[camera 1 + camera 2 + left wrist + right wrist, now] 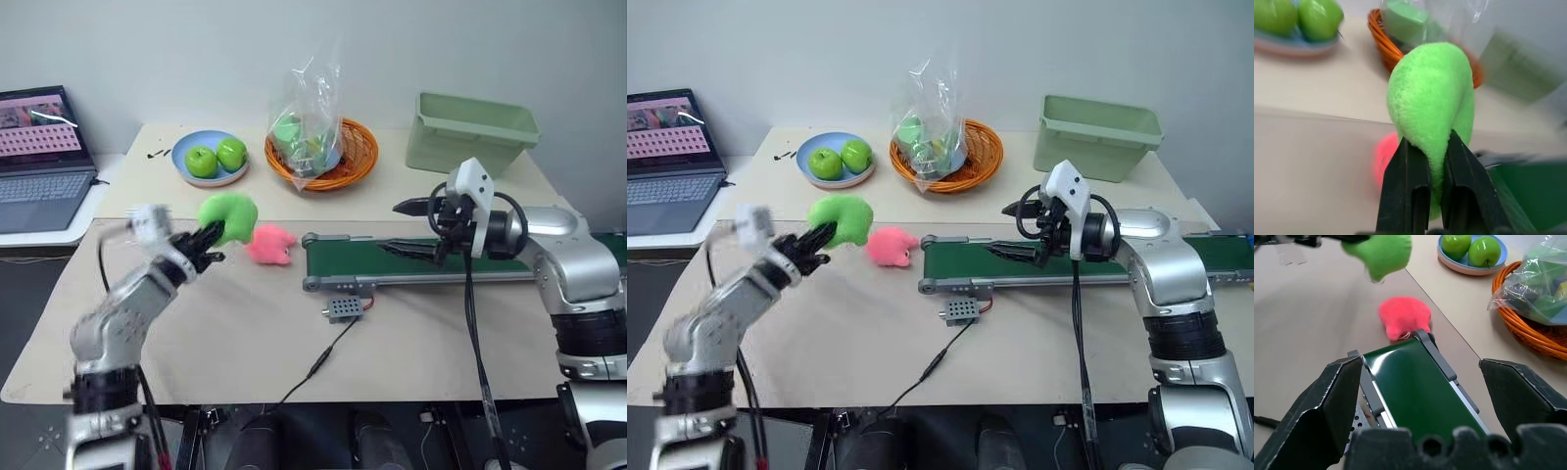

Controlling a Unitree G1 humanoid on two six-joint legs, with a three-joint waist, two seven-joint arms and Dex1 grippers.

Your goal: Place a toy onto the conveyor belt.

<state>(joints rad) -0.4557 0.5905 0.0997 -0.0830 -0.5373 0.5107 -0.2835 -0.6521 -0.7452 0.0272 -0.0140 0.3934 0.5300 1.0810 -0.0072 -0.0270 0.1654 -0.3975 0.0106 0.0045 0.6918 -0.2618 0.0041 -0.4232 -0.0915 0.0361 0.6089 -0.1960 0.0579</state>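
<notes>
- Left gripper (208,238) is clamped on the toy (231,214), lifted above the table (245,323) near its left edge.
- Right gripper (412,228), jaws spread, hovers over the conveyor belt (392,259) empty.

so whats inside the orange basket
A clear plastic bag sits in the orange basket, holding green and blue items; what they are is unclear, and the basket's bottom is covered by it.

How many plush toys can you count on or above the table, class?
2: the lime-green toy is held above the table in the left tool; the pink plush toy lies beside the conveyor belt end.
</notes>
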